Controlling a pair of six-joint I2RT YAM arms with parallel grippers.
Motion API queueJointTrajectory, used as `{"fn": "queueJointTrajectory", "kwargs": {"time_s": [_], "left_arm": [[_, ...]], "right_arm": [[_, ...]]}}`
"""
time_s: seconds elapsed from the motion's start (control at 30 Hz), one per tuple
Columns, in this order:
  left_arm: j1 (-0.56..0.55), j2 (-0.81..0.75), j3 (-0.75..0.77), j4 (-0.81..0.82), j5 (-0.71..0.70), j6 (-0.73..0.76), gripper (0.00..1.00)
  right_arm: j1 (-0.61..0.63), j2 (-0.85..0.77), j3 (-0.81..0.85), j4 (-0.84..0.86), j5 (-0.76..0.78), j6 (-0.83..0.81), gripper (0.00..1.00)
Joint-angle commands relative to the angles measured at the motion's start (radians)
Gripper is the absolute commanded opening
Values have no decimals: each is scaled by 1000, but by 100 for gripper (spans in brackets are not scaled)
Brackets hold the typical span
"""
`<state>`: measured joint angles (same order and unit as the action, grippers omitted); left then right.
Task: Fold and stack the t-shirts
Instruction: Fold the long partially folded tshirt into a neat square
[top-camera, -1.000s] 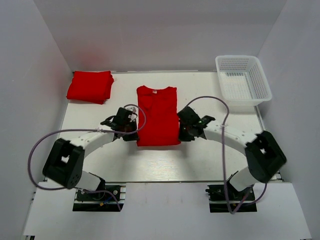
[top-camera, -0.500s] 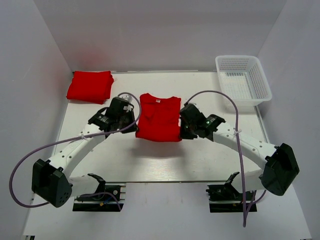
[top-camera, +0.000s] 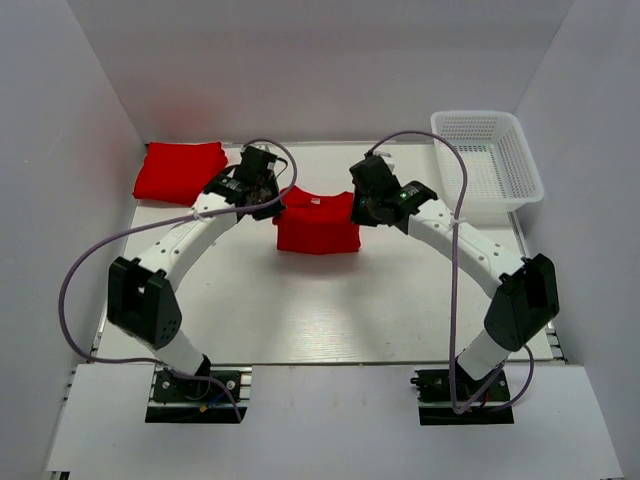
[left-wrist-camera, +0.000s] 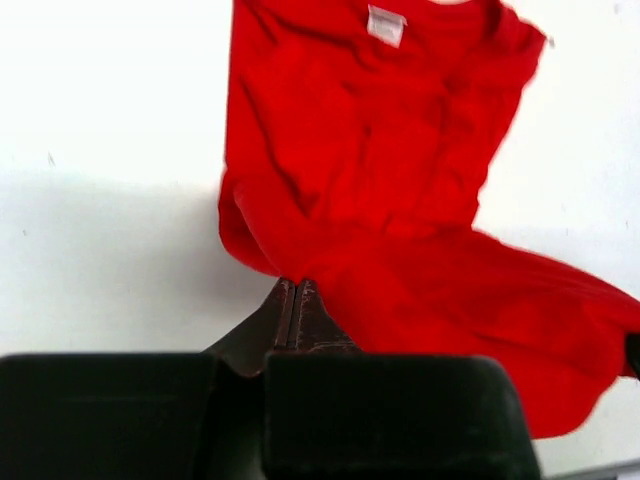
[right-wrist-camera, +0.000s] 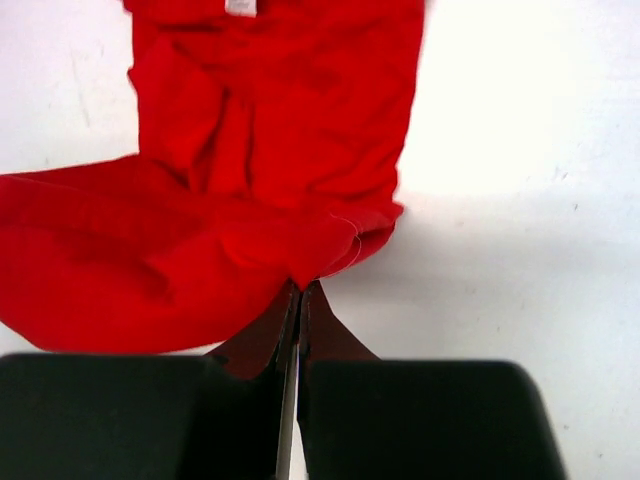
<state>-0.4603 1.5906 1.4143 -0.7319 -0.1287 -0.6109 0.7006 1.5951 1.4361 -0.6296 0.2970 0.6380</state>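
Observation:
A red t-shirt (top-camera: 316, 225) lies mid-table, its bottom half lifted and carried over toward the collar. My left gripper (top-camera: 275, 203) is shut on its left hem corner (left-wrist-camera: 290, 270). My right gripper (top-camera: 356, 207) is shut on its right hem corner (right-wrist-camera: 310, 268). The white neck label (left-wrist-camera: 386, 25) shows at the far end in the left wrist view and also in the right wrist view (right-wrist-camera: 241, 7). A folded red t-shirt pile (top-camera: 181, 172) sits at the back left, apart from both grippers.
A white mesh basket (top-camera: 487, 165) stands at the back right. White walls close the table on three sides. The arm cables arc above the table near both wrists.
Both grippers moved away from me toward the collar with the shirt's hem corners, folding the bottom half over the top. The shirt now looks about half as long.

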Motion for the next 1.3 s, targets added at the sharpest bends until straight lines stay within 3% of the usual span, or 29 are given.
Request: {"fn": "queueJointTrajectory", "kwargs": {"time_s": [0.0,0.23,0.53,0.73,1.13,1.17,1.27], "left_arm": [[26,44,113,-9,-60,-7,0],[83,227,294,-41,-60,-7,0],[126,370,391,95,-22,81,0],[126,420,379,301,87,201,0],[126,566,442,402,100,223,0],[126,577,442,411,110,232,1],[126,633,505,436,149,266,20]], "right_arm": [[-47,43,87,18,-4,-43,0],[-127,172,208,30,-79,-84,0],[-213,347,357,42,-174,-107,0],[-248,400,380,88,-188,-101,0],[-309,543,472,123,-237,-112,0],[-312,549,469,143,-237,-97,0],[-322,551,465,178,-239,-81,0]]}}
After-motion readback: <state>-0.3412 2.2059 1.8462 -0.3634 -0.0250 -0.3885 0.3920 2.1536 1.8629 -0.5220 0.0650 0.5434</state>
